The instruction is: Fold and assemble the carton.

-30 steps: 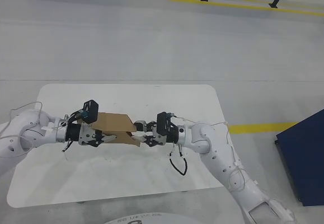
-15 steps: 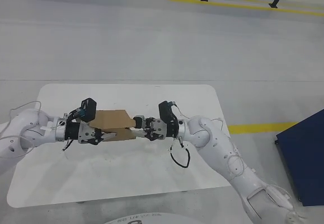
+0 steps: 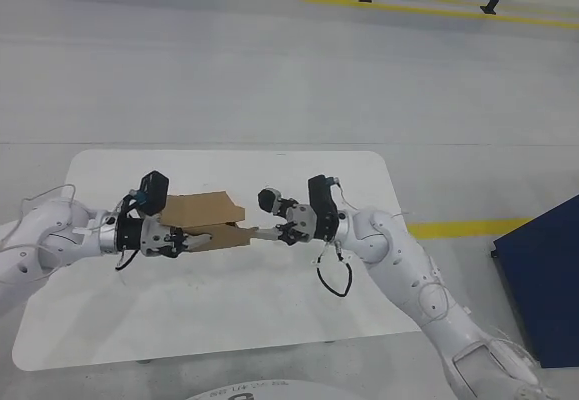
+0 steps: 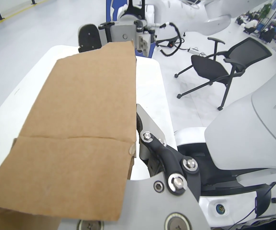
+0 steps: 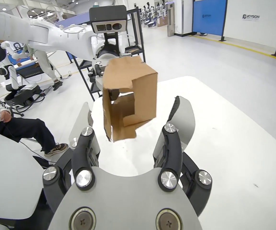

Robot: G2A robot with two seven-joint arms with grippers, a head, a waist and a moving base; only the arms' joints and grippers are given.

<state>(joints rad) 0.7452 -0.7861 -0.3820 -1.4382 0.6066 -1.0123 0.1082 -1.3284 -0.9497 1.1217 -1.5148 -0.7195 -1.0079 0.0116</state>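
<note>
Above the white rounded table [image 3: 299,310], around its middle and a little toward the far edge, hangs the brown cardboard carton [image 3: 209,214], partly folded, one end open. My left gripper [image 3: 191,241] clamps its other end. My right gripper [image 3: 266,217] is spread wide just off the open end, not touching.

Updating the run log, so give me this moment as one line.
left gripper: shut on carton, held over table | right gripper: fingers open, at carton's open end | carton: partly folded
</note>
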